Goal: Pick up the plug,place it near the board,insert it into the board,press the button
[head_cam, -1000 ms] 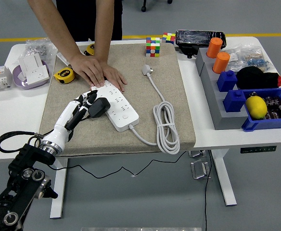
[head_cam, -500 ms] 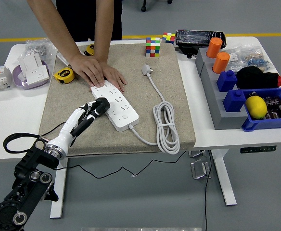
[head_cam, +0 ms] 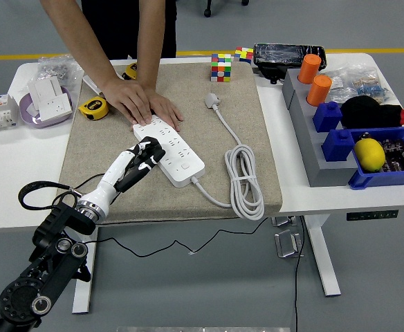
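A white power strip (head_cam: 180, 153) lies slanted on the beige mat (head_cam: 243, 138). My left hand (head_cam: 141, 158) is shut on a black plug (head_cam: 152, 147) and holds it against the strip's near left side, over its sockets. I cannot tell whether the prongs are in. The plug's black cable (head_cam: 39, 188) loops off the table's near left edge. A person's hands (head_cam: 138, 102) press flat on the strip's far end. The strip's own white cord (head_cam: 247, 181) lies coiled to the right, with its plug (head_cam: 211, 101) further back.
A yellow tape measure (head_cam: 91, 108) and a purple bowl (head_cam: 44, 104) are at the left. A Rubik's cube (head_cam: 221, 67) stands at the back. A grey block with orange cylinders (head_cam: 311, 77) and a blue bin with a lemon (head_cam: 369, 153) are at the right.
My left hand has carried the black plug to the right and further in, from beside the strip's left edge onto the strip. The person's hands have stayed put.
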You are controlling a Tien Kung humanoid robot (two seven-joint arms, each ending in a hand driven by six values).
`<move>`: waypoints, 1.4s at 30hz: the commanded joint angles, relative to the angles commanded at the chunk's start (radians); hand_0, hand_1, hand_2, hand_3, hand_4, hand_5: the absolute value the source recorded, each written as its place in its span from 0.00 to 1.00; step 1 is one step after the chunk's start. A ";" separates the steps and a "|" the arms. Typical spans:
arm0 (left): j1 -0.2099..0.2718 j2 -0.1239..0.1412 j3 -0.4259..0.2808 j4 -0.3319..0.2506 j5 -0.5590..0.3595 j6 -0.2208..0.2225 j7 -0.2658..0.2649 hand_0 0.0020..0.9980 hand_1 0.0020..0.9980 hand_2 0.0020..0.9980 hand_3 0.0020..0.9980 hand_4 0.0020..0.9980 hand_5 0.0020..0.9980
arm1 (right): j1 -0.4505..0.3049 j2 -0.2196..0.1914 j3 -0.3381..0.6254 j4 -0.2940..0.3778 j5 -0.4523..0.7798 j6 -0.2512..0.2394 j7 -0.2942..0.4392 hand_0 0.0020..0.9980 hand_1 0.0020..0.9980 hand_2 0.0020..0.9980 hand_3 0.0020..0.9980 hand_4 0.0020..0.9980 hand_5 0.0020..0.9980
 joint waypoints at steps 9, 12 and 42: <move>-0.022 -0.004 0.028 0.000 0.070 0.006 -0.008 0.98 0.95 0.89 0.87 1.00 1.00 | 0.001 -0.002 0.001 -0.001 0.002 -0.003 0.001 0.81 0.77 0.75 0.78 1.00 1.00; -0.029 -0.004 0.034 0.003 0.084 0.007 -0.010 0.98 0.95 0.89 0.87 1.00 1.00 | 0.003 -0.002 0.002 -0.001 0.002 -0.004 0.002 0.81 0.77 0.75 0.78 1.00 1.00; -0.090 0.011 0.021 -0.059 0.300 0.060 -0.031 0.98 0.94 0.89 0.87 1.00 1.00 | 0.005 -0.005 -0.002 0.000 0.002 -0.006 0.003 0.81 0.77 0.75 0.78 1.00 1.00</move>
